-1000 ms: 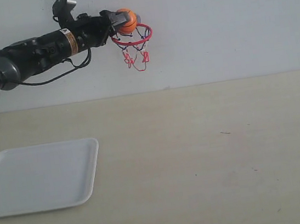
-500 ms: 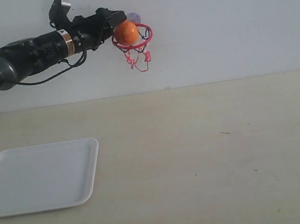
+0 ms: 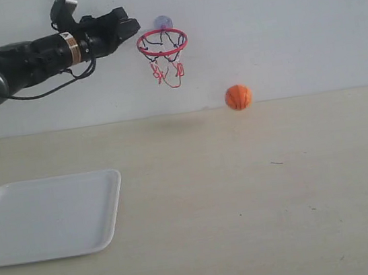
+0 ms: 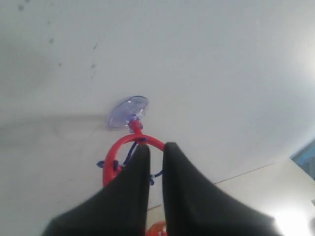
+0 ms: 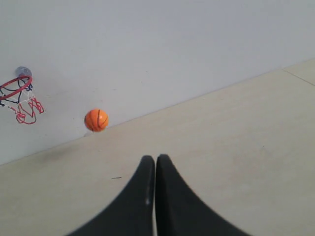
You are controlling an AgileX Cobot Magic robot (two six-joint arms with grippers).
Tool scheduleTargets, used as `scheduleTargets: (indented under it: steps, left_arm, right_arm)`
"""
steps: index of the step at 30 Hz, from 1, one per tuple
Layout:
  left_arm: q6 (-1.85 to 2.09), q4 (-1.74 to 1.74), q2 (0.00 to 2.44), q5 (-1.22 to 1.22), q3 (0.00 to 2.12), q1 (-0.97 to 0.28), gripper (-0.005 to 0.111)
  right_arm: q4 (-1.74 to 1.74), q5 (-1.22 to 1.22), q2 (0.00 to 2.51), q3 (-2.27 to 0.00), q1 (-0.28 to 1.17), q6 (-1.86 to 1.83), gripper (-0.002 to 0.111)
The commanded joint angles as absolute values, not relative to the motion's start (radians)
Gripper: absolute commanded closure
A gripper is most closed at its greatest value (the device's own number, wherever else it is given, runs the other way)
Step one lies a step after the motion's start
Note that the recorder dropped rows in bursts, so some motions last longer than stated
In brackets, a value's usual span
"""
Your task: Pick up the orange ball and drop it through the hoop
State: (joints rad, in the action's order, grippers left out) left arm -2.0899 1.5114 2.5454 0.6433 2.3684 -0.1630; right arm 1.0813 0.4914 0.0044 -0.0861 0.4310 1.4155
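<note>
The orange ball (image 3: 238,96) is loose, below and to the right of the hoop (image 3: 162,42), low in front of the wall near the table's back edge; I cannot tell if it touches the table. It also shows in the right wrist view as the ball (image 5: 96,120). The hoop's red ring (image 4: 112,155) hangs from a bluish suction cup (image 4: 127,111) on the wall. My left gripper (image 3: 133,26) is just left of the ring, its fingers slightly parted and holding nothing (image 4: 153,147). My right gripper (image 5: 155,158) is shut and empty, high over the table.
A white tray (image 3: 52,216) lies on the table (image 3: 259,195) at the front left. The white wall (image 3: 278,30) stands right behind the hoop. The right arm is outside the exterior view.
The ball left the left gripper at the hoop and now sits low to the hoop's right. The left gripper has drawn back to the left and its fingers have narrowed.
</note>
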Motion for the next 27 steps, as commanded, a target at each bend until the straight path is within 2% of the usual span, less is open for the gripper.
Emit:
scheduleTargets:
  steps: [1, 4, 13, 17, 22, 27]
  left_arm:
    - [-2.101, 1.744, 2.464, 0.832, 2.37, -0.12, 0.103]
    - [-2.101, 1.744, 2.416, 0.912, 2.304, -0.101, 0.103]
    - [-2.101, 1.744, 2.233, 0.728, 1.902, -0.09, 0.103]
    - [-2.059, 1.744, 2.177, 0.724, 1.741, -0.08, 0.103]
    - [-1.99, 1.744, 2.107, 0.544, 1.518, -0.077, 0.103]
    - [-1.97, 1.744, 2.095, 0.414, 1.393, -0.077, 0.103]
  right_arm:
    - [1.085, 0.495, 0.0, -0.081, 0.427, 1.413, 0.108]
    - [1.085, 0.497, 0.0, -0.081, 0.427, 1.413, 0.108]
    - [1.085, 0.495, 0.0, -0.081, 0.427, 1.413, 0.108]
    - [1.085, 0.497, 0.0, -0.081, 0.427, 1.413, 0.108]
    - [1.085, 0.495, 0.0, -0.081, 0.427, 1.413, 0.108]
    - [1.085, 0.495, 0.0, -0.081, 0.427, 1.413, 0.108]
